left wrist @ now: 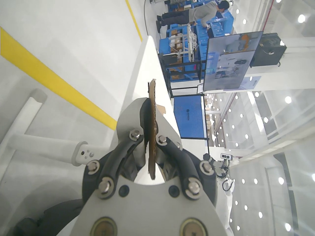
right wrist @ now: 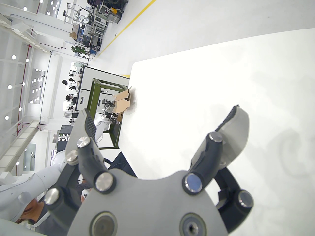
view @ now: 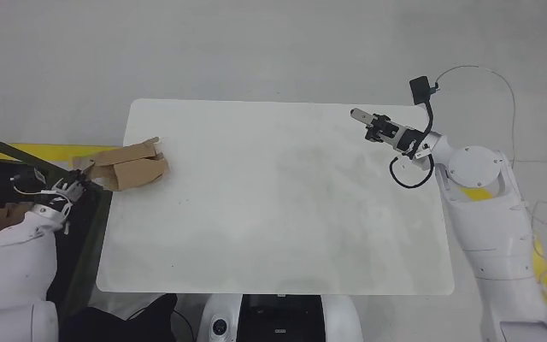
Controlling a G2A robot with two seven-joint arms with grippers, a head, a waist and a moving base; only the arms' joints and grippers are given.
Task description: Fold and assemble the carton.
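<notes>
Closest to the lens, the left gripper [left wrist: 151, 114] has its jaws clenched on the thin edge of a corrugated flap, with the board running straight up between them. That flap belongs to the brown carton [view: 137, 168]. The carton lies slumped and only partly folded at the left edge of the white desk [view: 282, 214], near the far left corner. One end hangs out over the side, where the gripper pinches it.

I'd say the step in hand is bringing the carton fully onto the desk so it can be opened up. The hold is on one flap only, so a slow, level draw toward the middle looks wiser than a lift, which might crease the flap or let the body swing. That overhanging edge is the hazard, since the body could slide off.

Further right, a broad stretch of desk lies between the carton and the right gripper [view: 359, 114], giving plenty of room to spread panels. That gripper hangs near the far right corner, jaws released and spread wide, well apart from the carton.
</notes>
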